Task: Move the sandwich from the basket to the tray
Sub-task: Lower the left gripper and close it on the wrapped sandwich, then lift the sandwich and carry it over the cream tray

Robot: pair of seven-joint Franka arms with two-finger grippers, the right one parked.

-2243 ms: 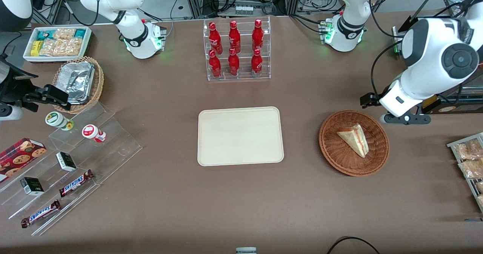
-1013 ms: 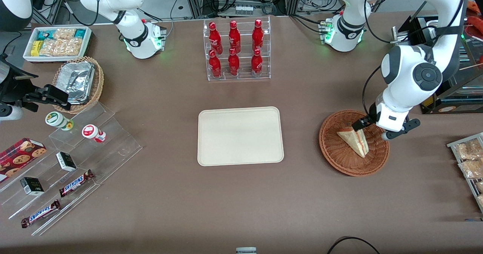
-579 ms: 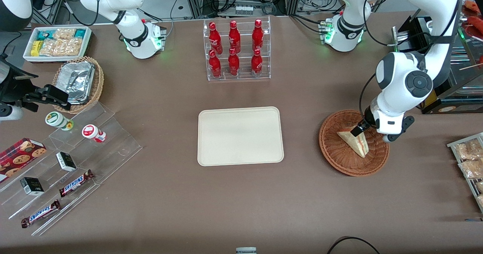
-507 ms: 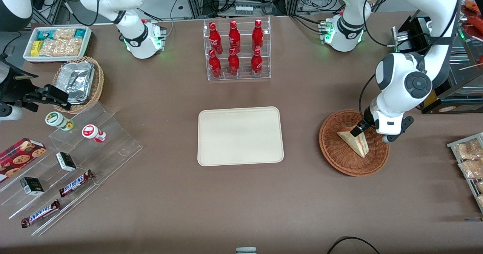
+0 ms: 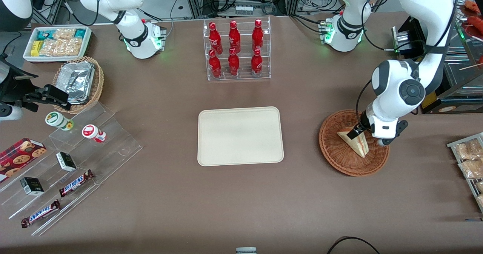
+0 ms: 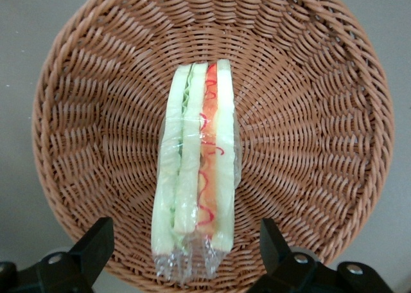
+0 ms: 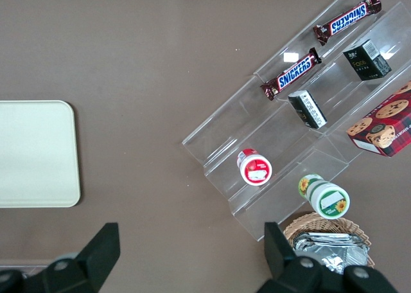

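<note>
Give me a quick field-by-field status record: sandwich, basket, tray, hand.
sandwich: lying in the basket, wrapped in clear film, filling edge up
basket: on the table toward the working arm's end
tray: nothing on it, mid-table
hand: open, low over the basket, one finger on each side of the sandwich, not yet closed on it
step: grasp not yet made
</note>
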